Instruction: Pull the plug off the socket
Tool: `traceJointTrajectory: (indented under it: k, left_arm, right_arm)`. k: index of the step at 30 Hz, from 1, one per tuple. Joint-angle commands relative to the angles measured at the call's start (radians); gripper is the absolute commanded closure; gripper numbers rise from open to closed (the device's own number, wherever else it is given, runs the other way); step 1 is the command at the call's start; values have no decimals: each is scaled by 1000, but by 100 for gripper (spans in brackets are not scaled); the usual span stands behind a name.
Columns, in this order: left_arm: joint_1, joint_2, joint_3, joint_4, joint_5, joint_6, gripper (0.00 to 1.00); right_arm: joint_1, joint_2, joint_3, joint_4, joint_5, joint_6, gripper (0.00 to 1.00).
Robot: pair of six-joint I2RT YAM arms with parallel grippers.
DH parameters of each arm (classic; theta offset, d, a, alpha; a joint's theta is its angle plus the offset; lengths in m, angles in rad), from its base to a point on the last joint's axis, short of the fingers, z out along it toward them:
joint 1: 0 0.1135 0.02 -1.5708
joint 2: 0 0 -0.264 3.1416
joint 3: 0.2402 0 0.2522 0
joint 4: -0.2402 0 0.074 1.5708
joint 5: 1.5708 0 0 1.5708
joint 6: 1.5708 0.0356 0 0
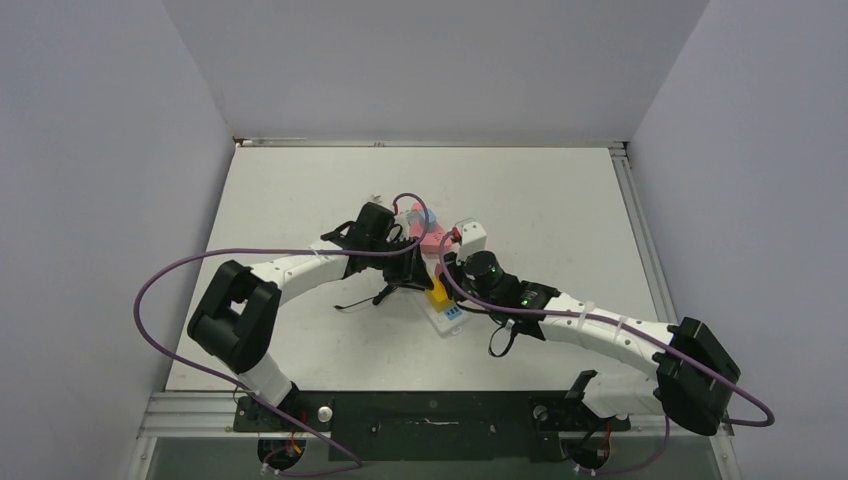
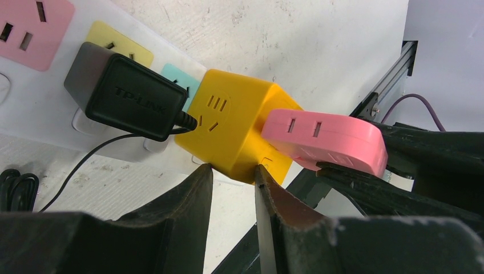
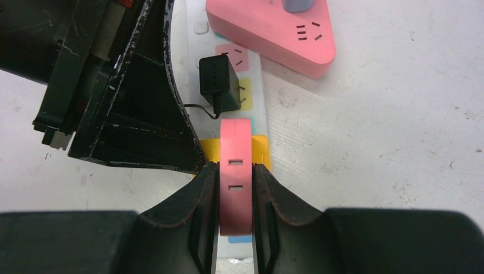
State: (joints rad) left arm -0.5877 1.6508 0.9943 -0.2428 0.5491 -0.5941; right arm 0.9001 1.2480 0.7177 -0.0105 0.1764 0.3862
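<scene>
the socket (image 1: 450,322) lies slantwise in the middle of the tabletop (image 1: 560,210), between the two arms. three things sit on it in a row. a three-cornered block (image 3: 274,28) is at the far end and hangs over to the right. a charger (image 3: 217,80) comes next, then a cube plug (image 2: 228,123) just beside it. a flat plug (image 3: 235,191) sticks out of the cube, between the jaws of the right gripper (image 3: 235,168). the left gripper (image 2: 234,171) is on the socket's left, its tips at the cube's lower corner.
</scene>
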Motion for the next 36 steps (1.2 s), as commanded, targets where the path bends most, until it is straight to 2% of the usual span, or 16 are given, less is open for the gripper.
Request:
traceJointTrajectory:
  k: [1, 7, 14, 26, 36]
  left_arm:
    - [-24, 61, -26, -122, -135, 65, 72]
    - [-24, 65, -24, -127, -138, 69, 73]
    - [-24, 64, -21, -131, -147, 73, 73]
    - [-33, 73, -10, -154, -178, 89, 73]
    - [-35, 85, -5, -158, -180, 92, 73]
  right_arm:
    - [40, 7, 23, 21, 63, -28, 95]
    - [146, 72, 84, -34, 195, -63, 95]
    - [156, 61, 82, -36, 231, -46, 95]
    - [-11, -33, 10, -1, 53, -3, 95]
    - [-17, -43, 14, -24, 63, -24, 95]
